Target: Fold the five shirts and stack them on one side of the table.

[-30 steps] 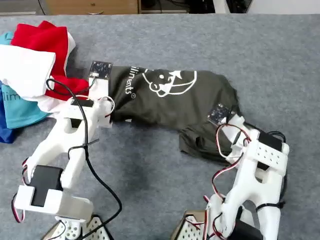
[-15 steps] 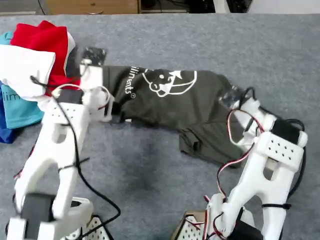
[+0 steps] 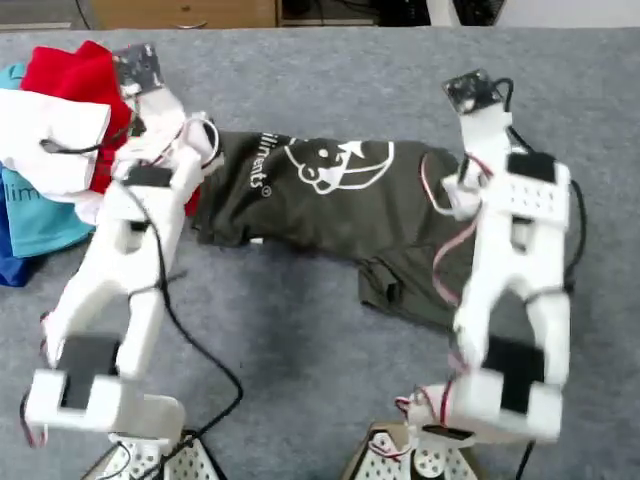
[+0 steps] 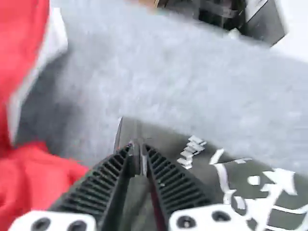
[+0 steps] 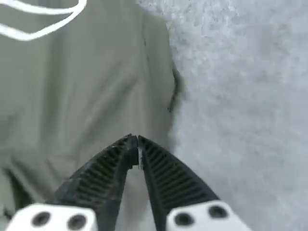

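The dark shirt (image 3: 330, 205) is laid out across the grey worktop (image 3: 300, 330), with its crumpled sleeve nearest. Since a second ago, both arms have been stretched out toward the shirt's far edge. The left gripper (image 4: 137, 148) is closed above one end of the shirt. The right gripper (image 5: 137, 142) is held shut just inside the other end. A red shirt (image 3: 70, 75) is heaped beyond the left gripper's end.
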Tool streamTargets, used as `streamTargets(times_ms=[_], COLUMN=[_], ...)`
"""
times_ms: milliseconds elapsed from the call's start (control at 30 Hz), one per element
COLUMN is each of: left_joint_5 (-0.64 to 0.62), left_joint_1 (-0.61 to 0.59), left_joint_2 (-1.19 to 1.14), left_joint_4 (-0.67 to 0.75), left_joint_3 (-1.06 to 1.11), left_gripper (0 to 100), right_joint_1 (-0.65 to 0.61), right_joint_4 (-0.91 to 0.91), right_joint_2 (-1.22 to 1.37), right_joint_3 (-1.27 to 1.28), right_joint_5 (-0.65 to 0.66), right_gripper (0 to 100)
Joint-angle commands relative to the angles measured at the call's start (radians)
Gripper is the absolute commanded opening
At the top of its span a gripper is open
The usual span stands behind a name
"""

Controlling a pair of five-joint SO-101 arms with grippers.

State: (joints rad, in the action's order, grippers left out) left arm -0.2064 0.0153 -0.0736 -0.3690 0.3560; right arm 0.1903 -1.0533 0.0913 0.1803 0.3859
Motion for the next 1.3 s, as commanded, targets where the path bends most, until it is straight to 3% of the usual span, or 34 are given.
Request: streamTargets(times_ms=[0,233,400,600,833,1000,1133,1267], left_joint_5=[-0.029,-0.017,0.038,0.04,0.041,0.043,0.043,0.044], left_joint_1=[-0.014,-0.031,-0.081,-0.083,-0.051,0.015,0.037,0.043], left_joint_2=[-0.157,-0.555,-0.746,-0.975,-1.121,-1.122,-1.076,-1.125], left_joint_4=[0.015,-0.009,-0.316,-0.52,-0.733,-0.994,-1.077,-1.12], left_joint_3=[-0.189,-0.509,-0.905,-1.283,-1.663,-2.035,-2.015,-1.987], left_gripper=[2,3,2,2,2,2,2,2], right_joint_1=[-0.021,-0.012,0.087,0.193,0.189,0.183,0.122,0.004], right_joint_4=[0.02,0.02,-0.087,-0.121,-0.276,-0.476,-0.571,-0.545], right_joint_2=[0.142,0.499,0.615,0.731,0.78,0.707,0.674,0.723], right_joint_3=[-0.188,-0.409,-0.611,-0.802,-1.013,-1.201,-1.31,-1.314], right_joint_5=[-0.034,-0.038,-0.028,0.011,0.018,0.052,0.043,0.04], right_gripper=[0.2,0.2,0.2,0.2,0.2,0.2,0.2,0.2])
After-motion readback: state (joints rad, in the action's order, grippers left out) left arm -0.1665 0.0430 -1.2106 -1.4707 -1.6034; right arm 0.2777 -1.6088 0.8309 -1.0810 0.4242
